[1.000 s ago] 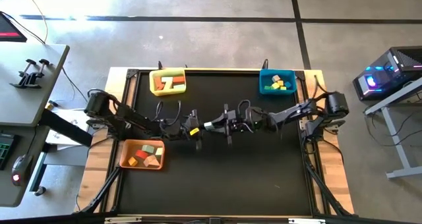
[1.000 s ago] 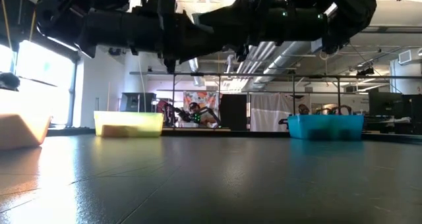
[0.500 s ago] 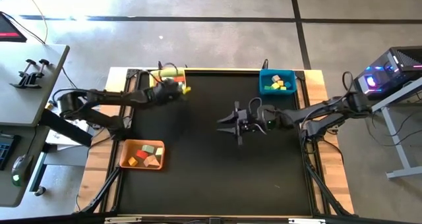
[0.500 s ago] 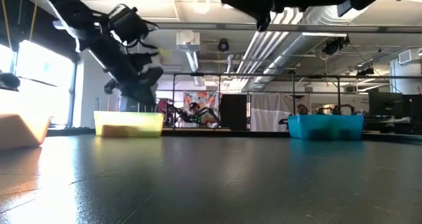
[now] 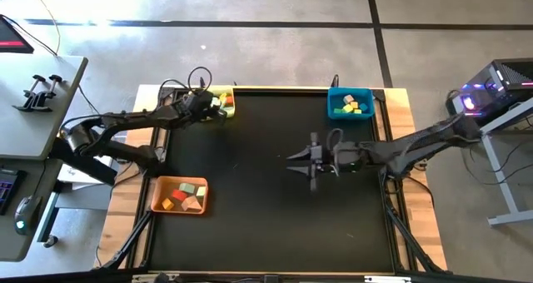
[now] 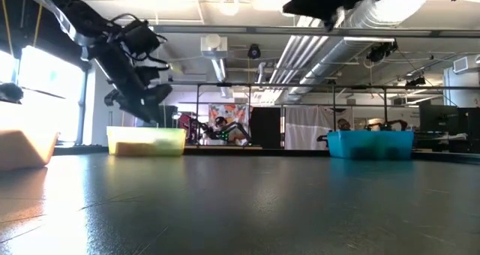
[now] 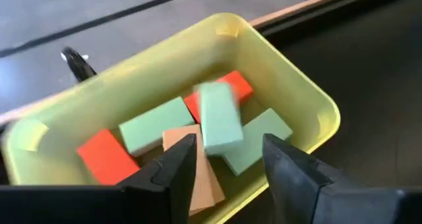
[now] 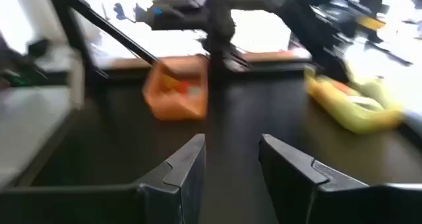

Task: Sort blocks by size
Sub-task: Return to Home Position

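My left gripper [image 7: 227,148] stands open over the yellow bin [image 7: 290,85] at the table's far left [image 5: 226,100]. Just beyond its fingertips a mint block [image 7: 219,122] shows blurred above the bin's other blocks. Those are two mint bars [image 7: 155,125], two red blocks [image 7: 105,155] and a tan one [image 7: 198,168]. Whether the blurred block rests on them I cannot tell. My right gripper [image 5: 293,160] hangs open over the middle of the table, right of centre, with nothing between its fingers [image 8: 231,155].
A blue bin [image 5: 350,102] with yellow and green blocks stands at the far right. An orange bin [image 5: 179,195] with mixed blocks stands at the near left. The black mat [image 5: 266,216] between the bins carries no loose blocks that I can see.
My left gripper has swung from the middle of the table to the far left, over the yellow bin, and tipped more steeply downward. My right gripper has drawn back a little toward the right edge and risen, out of the top of the low view.
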Action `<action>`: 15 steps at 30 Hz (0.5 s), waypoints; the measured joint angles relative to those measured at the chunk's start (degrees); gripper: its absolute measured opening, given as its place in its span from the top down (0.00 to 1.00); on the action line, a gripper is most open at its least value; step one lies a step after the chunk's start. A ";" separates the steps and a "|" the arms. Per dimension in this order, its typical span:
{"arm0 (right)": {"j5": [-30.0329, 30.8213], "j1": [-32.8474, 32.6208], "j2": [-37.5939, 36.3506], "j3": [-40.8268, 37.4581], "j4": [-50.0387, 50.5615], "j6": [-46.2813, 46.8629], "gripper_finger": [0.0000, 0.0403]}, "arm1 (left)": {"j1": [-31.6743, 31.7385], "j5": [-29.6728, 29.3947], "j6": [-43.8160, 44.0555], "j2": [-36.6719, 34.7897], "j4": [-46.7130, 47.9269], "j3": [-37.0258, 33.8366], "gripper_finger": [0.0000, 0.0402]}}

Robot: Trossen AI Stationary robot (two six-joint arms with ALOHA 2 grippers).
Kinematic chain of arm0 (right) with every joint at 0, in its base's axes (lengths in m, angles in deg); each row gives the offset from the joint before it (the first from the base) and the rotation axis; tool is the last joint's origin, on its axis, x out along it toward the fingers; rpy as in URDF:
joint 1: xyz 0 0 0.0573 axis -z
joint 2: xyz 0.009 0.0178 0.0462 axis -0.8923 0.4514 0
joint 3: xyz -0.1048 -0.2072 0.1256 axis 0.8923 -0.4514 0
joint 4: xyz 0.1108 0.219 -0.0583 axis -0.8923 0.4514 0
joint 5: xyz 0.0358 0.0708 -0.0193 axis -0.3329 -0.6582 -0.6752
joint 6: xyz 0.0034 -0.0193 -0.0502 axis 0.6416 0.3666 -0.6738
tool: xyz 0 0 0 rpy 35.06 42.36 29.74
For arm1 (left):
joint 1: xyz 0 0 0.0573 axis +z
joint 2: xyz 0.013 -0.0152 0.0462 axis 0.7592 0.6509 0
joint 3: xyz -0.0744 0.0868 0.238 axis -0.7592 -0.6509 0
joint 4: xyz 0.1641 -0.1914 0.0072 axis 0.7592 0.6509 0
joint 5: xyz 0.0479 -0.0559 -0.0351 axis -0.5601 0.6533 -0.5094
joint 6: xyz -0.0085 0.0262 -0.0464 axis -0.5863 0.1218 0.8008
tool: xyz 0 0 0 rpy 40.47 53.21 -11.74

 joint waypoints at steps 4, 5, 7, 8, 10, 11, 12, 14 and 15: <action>12.05 -4.65 -8.70 0.00 14.15 0.27 0.65 | -0.71 -0.25 -1.64 -6.20 3.21 0.00 0.58; 14.86 -5.53 -10.90 0.00 17.69 0.80 0.65 | -1.28 -0.08 -1.77 -8.02 4.30 0.00 0.58; 18.80 -6.86 -14.92 0.00 24.68 3.13 0.65 | -2.84 1.49 -1.81 -11.99 5.68 -0.27 0.57; 19.56 -7.19 -16.60 0.00 27.72 4.54 0.65 | -3.89 2.74 -1.83 -14.16 5.44 -0.72 0.57; 19.52 -7.57 -19.86 -1.73 29.94 6.34 0.65 | -6.57 5.79 -1.82 -18.34 5.20 -2.20 0.58; 18.98 -7.70 -21.59 -3.34 29.80 6.49 0.65 | -8.21 7.39 -1.84 -20.26 5.14 -3.04 0.58; 17.51 -7.79 -23.25 -5.34 29.20 6.75 0.65 | -10.00 8.54 -1.83 -22.25 4.95 -4.09 0.59; 14.40 -7.74 -26.41 -9.88 26.85 8.36 0.66 | -13.46 11.12 -1.19 -26.19 2.00 -7.00 0.61; 13.15 -7.54 -28.00 -12.44 25.00 9.38 0.66 | -14.82 13.22 -0.31 -28.07 -0.13 -8.80 0.62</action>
